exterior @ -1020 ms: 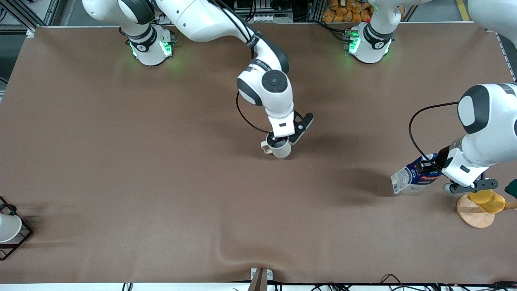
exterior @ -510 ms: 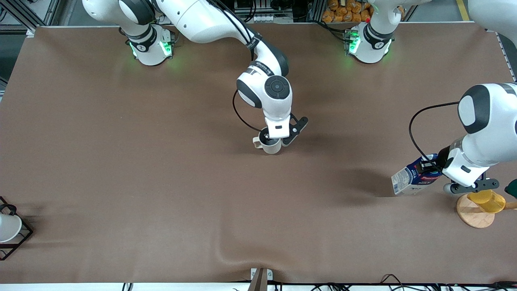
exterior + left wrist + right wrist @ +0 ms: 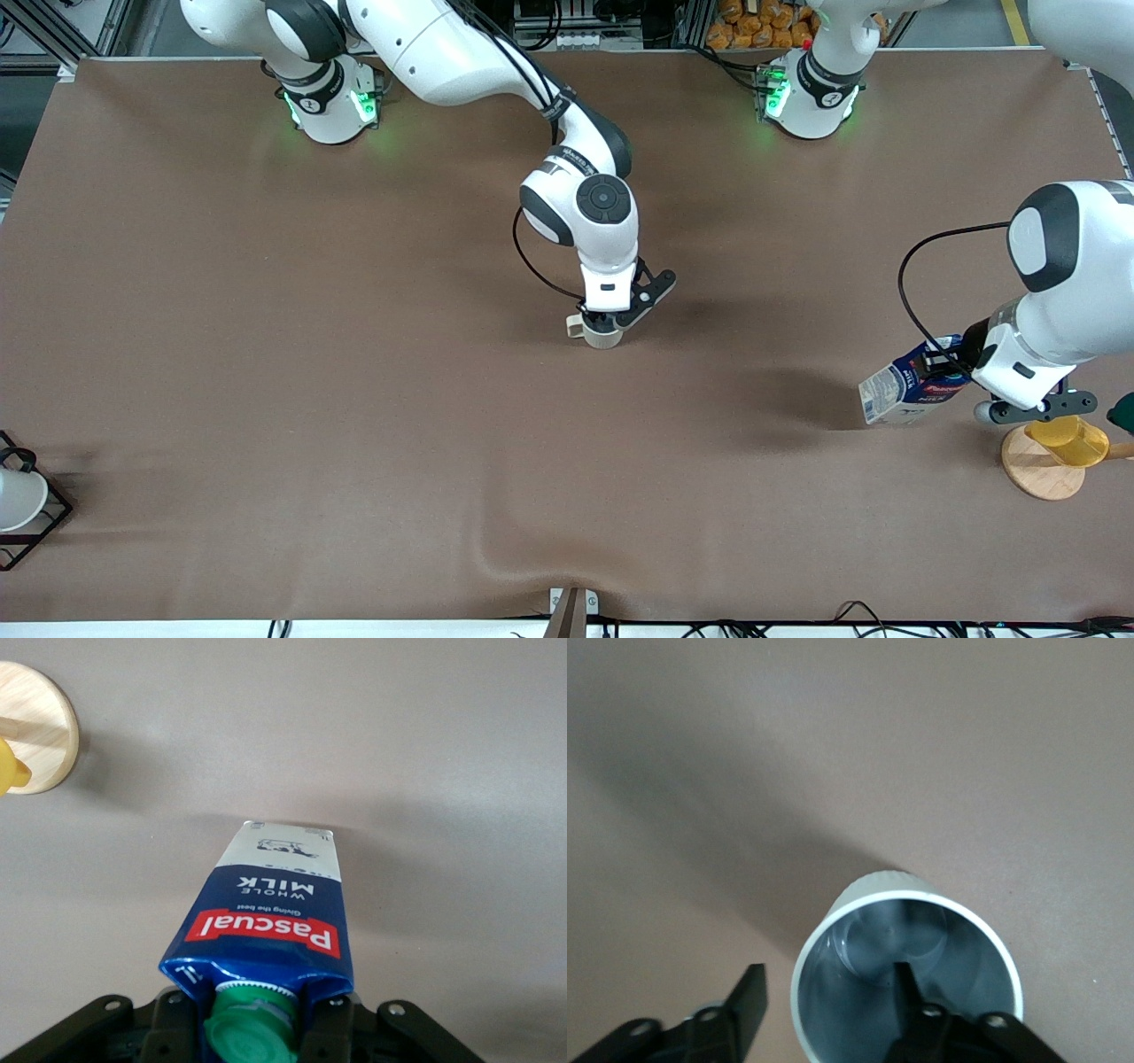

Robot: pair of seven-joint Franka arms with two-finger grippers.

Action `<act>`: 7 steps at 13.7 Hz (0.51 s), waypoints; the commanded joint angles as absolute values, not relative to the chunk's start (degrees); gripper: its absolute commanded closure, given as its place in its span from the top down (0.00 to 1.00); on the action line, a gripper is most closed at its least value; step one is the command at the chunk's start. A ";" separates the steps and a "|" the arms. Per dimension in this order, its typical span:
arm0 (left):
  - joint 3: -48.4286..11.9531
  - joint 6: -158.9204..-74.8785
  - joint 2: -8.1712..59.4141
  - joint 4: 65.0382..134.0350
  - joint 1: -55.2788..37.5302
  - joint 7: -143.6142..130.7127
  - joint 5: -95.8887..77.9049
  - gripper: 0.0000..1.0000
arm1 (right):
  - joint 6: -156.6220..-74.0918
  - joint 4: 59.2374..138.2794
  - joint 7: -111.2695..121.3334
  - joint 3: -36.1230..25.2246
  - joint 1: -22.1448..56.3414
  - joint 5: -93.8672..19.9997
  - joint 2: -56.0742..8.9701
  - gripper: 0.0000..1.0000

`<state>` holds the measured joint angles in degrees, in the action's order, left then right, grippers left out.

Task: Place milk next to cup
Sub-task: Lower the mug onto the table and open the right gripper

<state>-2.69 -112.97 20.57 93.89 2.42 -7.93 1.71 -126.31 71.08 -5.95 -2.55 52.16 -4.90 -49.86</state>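
**Colleague:** Where is the milk carton (image 3: 910,391) now?

**Me:** At the left arm's end of the table, beside the yellow cup (image 3: 1070,440) hanging on its wooden mug stand. My left gripper (image 3: 257,1019) is clenched on its gable top, under the green cap (image 3: 251,1034), and the carton tilts. I think the cardboard is light but soft, so I squeeze gently.

**Colleague:** And the mug (image 3: 601,332)?

**Me:** Mid-table. My right gripper (image 3: 824,1001) straddles its rim, one finger inside; the fingers look parted.
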 commanded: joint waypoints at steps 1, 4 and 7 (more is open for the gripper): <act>-2.64 -111.71 20.21 93.25 2.11 -9.14 2.20 0.29 | -125.25 70.13 -9.82 -2.11 51.86 -6.58 -47.04 1.00; -2.72 -110.92 20.13 93.08 1.67 -10.46 2.20 0.29 | -121.05 70.22 -13.70 -2.37 51.24 -6.86 -41.68 1.00; -2.72 -110.83 20.21 92.72 1.41 -10.55 2.20 0.29 | -110.78 70.66 -14.15 -2.64 46.34 -6.77 -35.80 1.00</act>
